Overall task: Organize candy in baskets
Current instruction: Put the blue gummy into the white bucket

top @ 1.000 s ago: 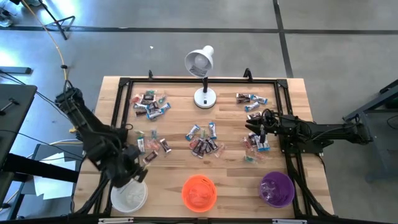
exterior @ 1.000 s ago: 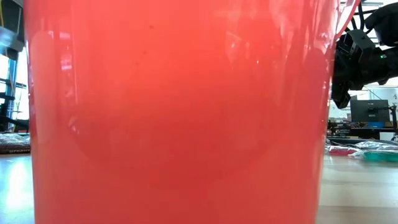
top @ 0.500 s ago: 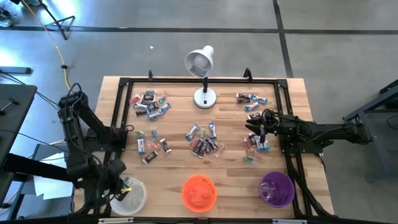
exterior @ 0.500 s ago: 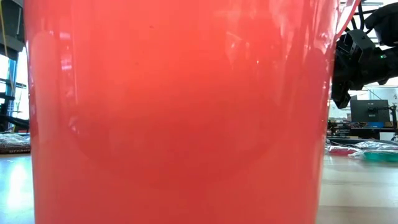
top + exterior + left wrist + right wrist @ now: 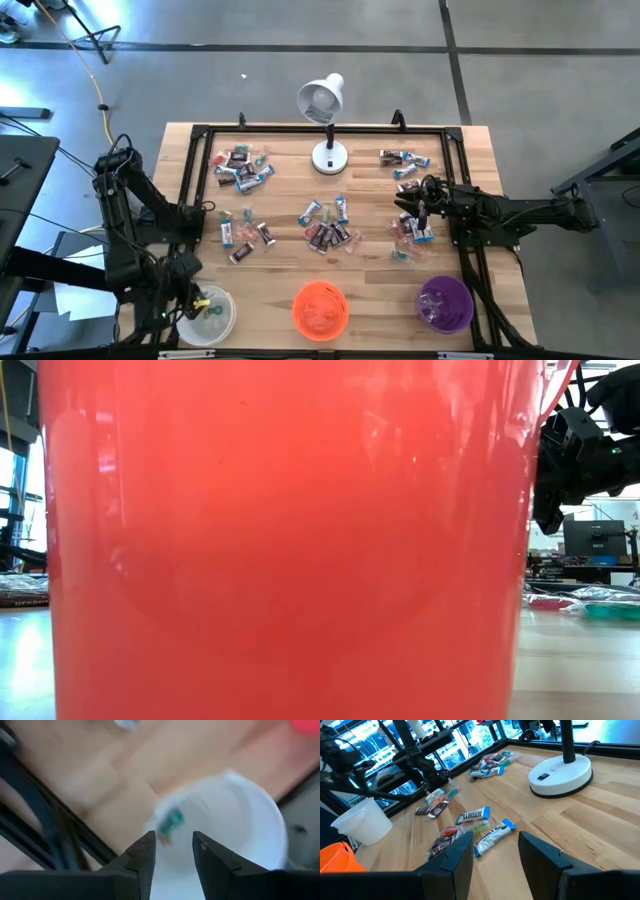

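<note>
Left gripper [image 5: 172, 851] jaws now parted over white basket [image 5: 207, 316], green candy [image 5: 171, 821] dropped inside, right gripper [image 5: 492, 851] open, unmoved.

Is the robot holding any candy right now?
No. The left claw is open above the white basket, a green candy dropping in. The right claw is empty.

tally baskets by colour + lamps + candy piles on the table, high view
White basket: 1
Orange basket: 1
Purple basket: 1
Desk lamp: 1
Loose candy clusters: 5; single pieces are too small to count.
Total: 9
</note>
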`<action>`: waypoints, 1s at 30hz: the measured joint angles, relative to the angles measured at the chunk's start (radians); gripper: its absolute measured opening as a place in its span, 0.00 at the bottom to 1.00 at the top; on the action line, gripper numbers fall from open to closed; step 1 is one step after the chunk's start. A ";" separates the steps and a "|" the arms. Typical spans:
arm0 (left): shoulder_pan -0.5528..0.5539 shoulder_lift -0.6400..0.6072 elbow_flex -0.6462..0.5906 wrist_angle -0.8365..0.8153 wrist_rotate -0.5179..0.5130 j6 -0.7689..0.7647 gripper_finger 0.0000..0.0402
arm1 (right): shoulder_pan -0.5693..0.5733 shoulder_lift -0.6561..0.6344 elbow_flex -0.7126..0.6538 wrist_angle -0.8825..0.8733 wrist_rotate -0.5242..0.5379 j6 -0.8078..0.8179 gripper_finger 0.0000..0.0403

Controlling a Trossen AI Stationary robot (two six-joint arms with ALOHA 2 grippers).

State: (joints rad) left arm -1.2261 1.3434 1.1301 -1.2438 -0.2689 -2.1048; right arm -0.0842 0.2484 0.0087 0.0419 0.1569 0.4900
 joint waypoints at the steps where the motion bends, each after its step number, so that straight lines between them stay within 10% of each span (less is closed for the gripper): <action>1: 0.010 0.000 0.000 -0.034 -0.026 0.015 0.29 | 0.000 0.000 0.000 0.000 0.000 0.000 0.38; 8: 0.212 0.000 -0.001 -0.146 -0.166 0.420 0.29 | 0.000 0.000 0.000 0.000 0.000 0.000 0.38; 20: 0.964 0.000 -0.001 0.057 -0.165 1.258 0.29 | 0.000 0.000 0.000 0.000 0.000 0.000 0.38; 30: 1.449 0.053 -0.002 0.338 0.003 1.506 0.29 | 0.000 0.000 0.000 0.000 0.000 0.000 0.38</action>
State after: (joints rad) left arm 0.2234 1.3963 1.1286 -0.9055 -0.2661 -0.5988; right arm -0.0845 0.2483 0.0086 0.0422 0.1566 0.4897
